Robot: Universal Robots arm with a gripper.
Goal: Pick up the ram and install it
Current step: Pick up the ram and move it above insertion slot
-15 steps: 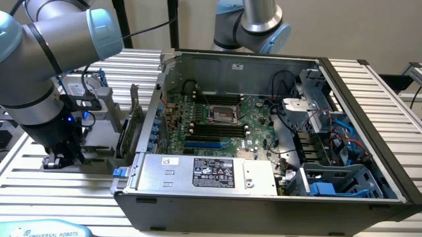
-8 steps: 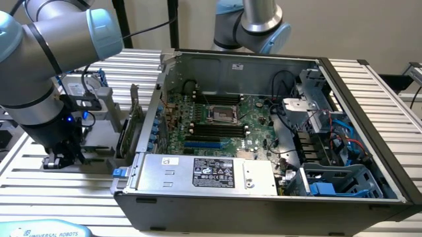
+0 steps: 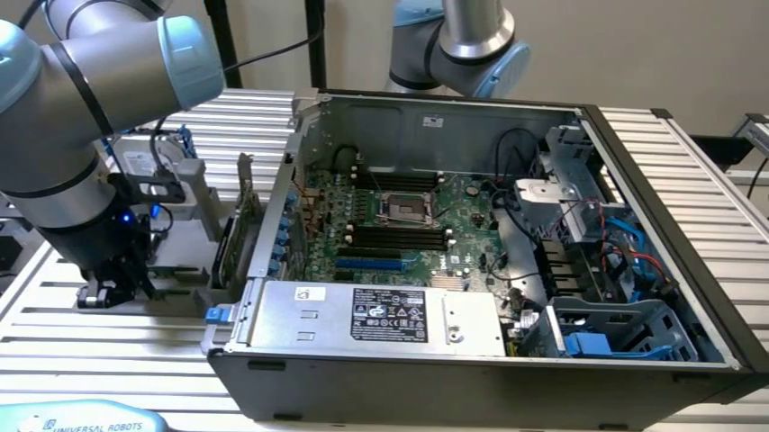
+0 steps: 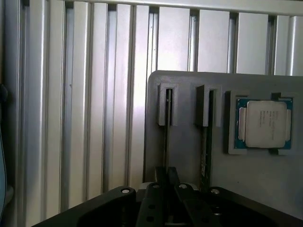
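In the wrist view the ram stands on edge in a slot of a grey holder block, so it appears as a thin dark line. My gripper is down over the middle of that stick, with its two dark fingers pressed close on either side. A second stick stands in the neighbouring slot. In the exterior view the gripper hangs low over the holder at the exterior view's left, outside the open computer case. The motherboard's black slots lie inside the case.
A processor chip sits in a recess of the holder beside the sticks. An upright green expansion card and a hard drive in a blue frame stand between my arm and the case wall. A second arm stands behind the case.
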